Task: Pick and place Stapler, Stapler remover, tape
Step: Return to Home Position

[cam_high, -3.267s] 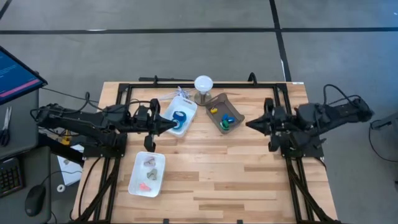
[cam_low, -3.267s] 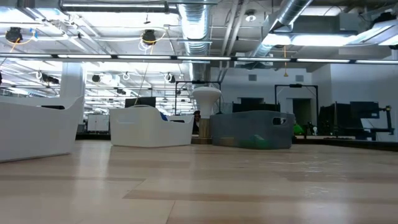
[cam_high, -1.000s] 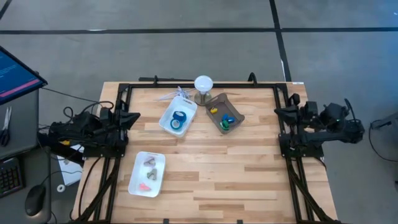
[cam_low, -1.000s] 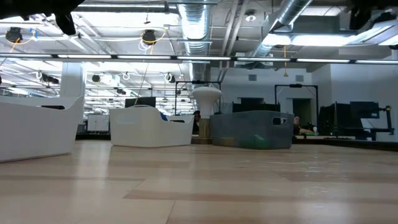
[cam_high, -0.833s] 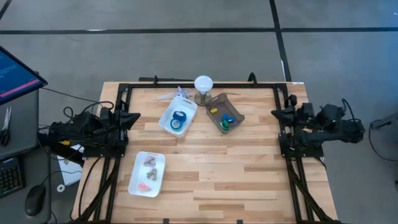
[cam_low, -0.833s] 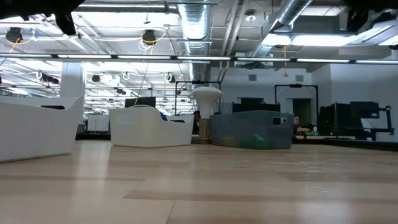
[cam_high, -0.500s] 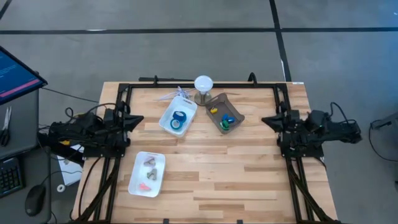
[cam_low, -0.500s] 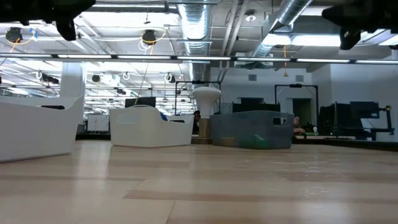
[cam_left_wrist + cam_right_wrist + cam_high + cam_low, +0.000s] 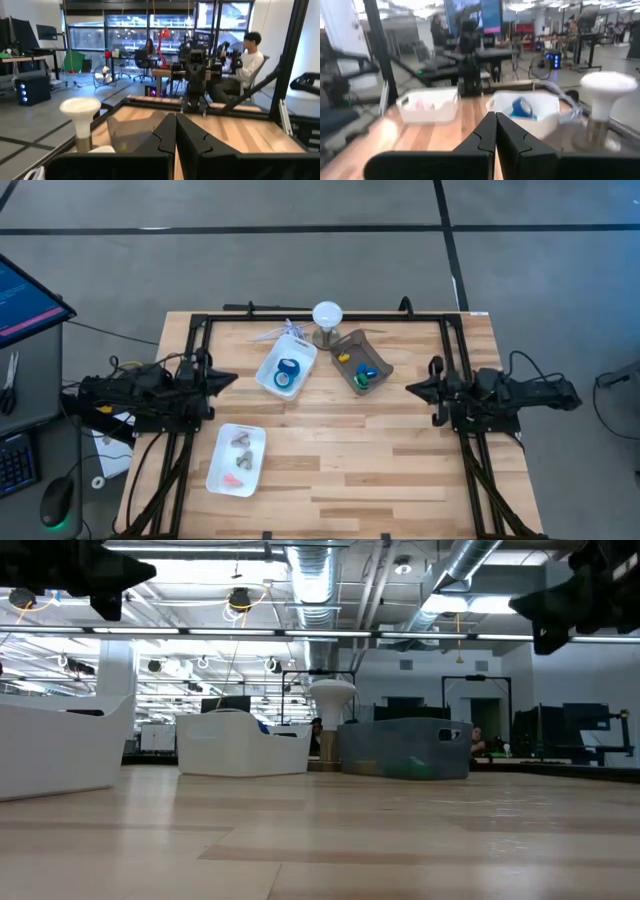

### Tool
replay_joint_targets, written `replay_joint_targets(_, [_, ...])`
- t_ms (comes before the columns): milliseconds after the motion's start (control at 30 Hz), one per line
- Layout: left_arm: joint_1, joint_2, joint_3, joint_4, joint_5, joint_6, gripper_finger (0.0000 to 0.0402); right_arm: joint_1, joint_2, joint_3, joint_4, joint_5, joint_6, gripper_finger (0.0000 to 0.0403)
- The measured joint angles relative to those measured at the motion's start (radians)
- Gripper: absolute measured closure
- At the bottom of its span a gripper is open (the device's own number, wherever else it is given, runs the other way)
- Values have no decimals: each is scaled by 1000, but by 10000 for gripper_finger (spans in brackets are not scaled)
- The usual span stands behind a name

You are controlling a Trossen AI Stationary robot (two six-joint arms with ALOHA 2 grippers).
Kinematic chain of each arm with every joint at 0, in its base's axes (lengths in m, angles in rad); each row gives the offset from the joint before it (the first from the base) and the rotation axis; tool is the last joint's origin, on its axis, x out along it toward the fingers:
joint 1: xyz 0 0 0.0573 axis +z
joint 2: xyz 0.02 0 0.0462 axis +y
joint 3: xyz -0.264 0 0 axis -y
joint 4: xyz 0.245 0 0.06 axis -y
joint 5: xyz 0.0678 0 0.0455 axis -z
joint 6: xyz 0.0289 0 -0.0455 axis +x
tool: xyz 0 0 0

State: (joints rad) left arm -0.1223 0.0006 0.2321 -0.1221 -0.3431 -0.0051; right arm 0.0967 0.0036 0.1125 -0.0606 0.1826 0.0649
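- Both arms have drawn back since a few seconds ago, when the left gripper (image 9: pixel 232 378) reached over the upper white bin (image 9: pixel 301 350). Each arm now sits folded at its own side of the table (image 9: pixel 340 480), though in the last half second both tips have nosed slightly inward again.
- Your left gripper hangs above the table's left edge, well apart from every bin. The left wrist view shows its jaws pressed together with nothing between them.
- Your right gripper (image 9: pixel 410 389) hangs above the right part of the table, near the black bin (image 9: pixel 349 337) but clear of it. Its jaws are likewise pressed together and empty.
- You find the upper white bin just left of the black bin, with the white lamp (image 9: pixel 327 313) standing between their far ends.
- Nearer the front, on the left, lies the lower white bin (image 9: pixel 254 476).
- Your staplers (image 9: pixel 344 357) lie in the black bin: one yellow, one blue, one green.
- Your tape (image 9: pixel 289 366), a dark blue roll, rests in the upper white bin, touching a paler blue-green ring.
- Your stapler removers (image 9: pixel 241 441) lie in the lower white bin, the nearest one pink.
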Motion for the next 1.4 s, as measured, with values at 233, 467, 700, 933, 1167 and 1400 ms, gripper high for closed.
replay_joint_targets(233, [0, 0, 0, -61, 0, 0, 401, 1, 0, -69, 41, -31, -54, 403])
replay_joint_targets(467, [0, 0, 0, -165, -16, 1, 401, 1, 1, -88, 48, -87, -104, 403])
replay_joint_targets(700, [0, 0, -34, -199, -49, -18, 401, 1, 1, -88, 43, -110, -123, 403])
replay_joint_targets(933, [0, 0, -166, -5, -40, -6, 401, 0, 1, -88, 42, -109, -119, 403])
replay_joint_targets(1167, [4, 17, -219, 153, 65, 75, 401, -1, 2, -88, 41, -109, -117, 403])
replay_joint_targets(1400, [6, 34, -227, 168, 130, 26, 400, -1, 2, -88, 40, -108, -95, 403])
